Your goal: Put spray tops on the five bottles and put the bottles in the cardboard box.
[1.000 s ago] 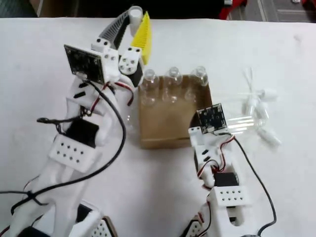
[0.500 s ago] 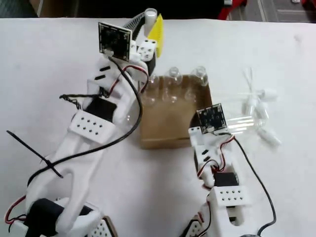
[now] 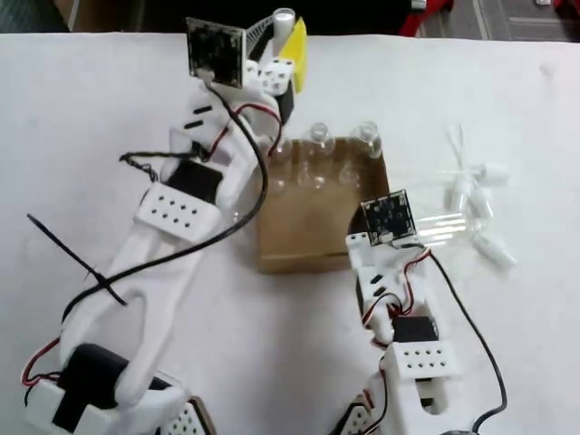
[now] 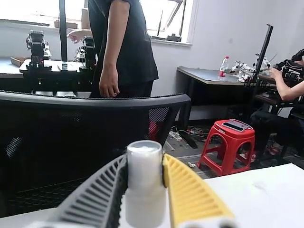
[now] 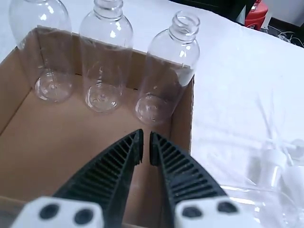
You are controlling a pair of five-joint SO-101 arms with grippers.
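My left gripper [image 3: 285,32] is raised past the far left corner of the cardboard box [image 3: 299,263], shut on a small white cylindrical piece [image 4: 144,178] that looks like a spray top [image 3: 284,16], held between the grey and yellow fingers. Three clear open-necked bottles [image 5: 105,52] stand in a row along the box's far wall [image 3: 315,149]. My right gripper [image 5: 145,145] hangs over the near right part of the box [image 5: 187,109], its fingers all but touching with nothing between them. Loose spray tops [image 3: 480,208] lie on the table right of the box.
A clear bottle [image 3: 444,227] lies on its side between the box and the loose tops. Another clear shape [image 3: 237,214] shows under the left arm beside the box. The white table [image 3: 507,100] ends just behind the left gripper; a black chair [image 4: 95,123] stands beyond.
The left arm has swung right and stretched toward the table's far edge, carrying the white piece with it. The right arm and the bottles in the box have stayed put.
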